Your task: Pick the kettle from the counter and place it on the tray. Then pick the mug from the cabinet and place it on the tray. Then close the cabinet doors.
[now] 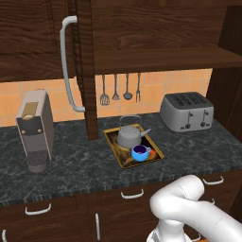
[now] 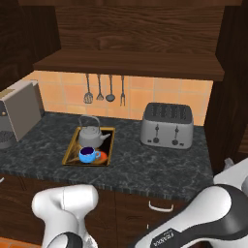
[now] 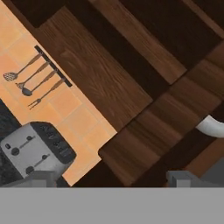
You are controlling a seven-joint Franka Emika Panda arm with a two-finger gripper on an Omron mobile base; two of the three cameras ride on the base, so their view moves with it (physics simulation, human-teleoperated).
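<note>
In the hand view the two finger tips (image 3: 43, 177) rise at the bottom edge with a wide gap and nothing between them, so the gripper (image 3: 111, 179) stands open and holds nothing. Most of each finger is cut off by the lower edge. Just past the right tip a curved white bar handle (image 3: 211, 127) enters from the right, only its end showing. Beyond the fingers lies the underside of the cabinet (image 3: 109, 83) shelf, seen tilted, with the toaster (image 3: 35, 146) and the hanging utensils (image 3: 33, 81) to the left.

On the counter (image 1: 75, 165) the tray (image 1: 116, 152) sits by the left cabinet door (image 1: 87, 66), which stands open edge-on. The kettle (image 1: 129, 135) rests at the back of the tray and the mug (image 1: 140, 152) in front of it, hiding much of the tray's picture. The right door is mostly cut off at the frame edge. A coffee machine (image 1: 35, 130) stands well to the left.
</note>
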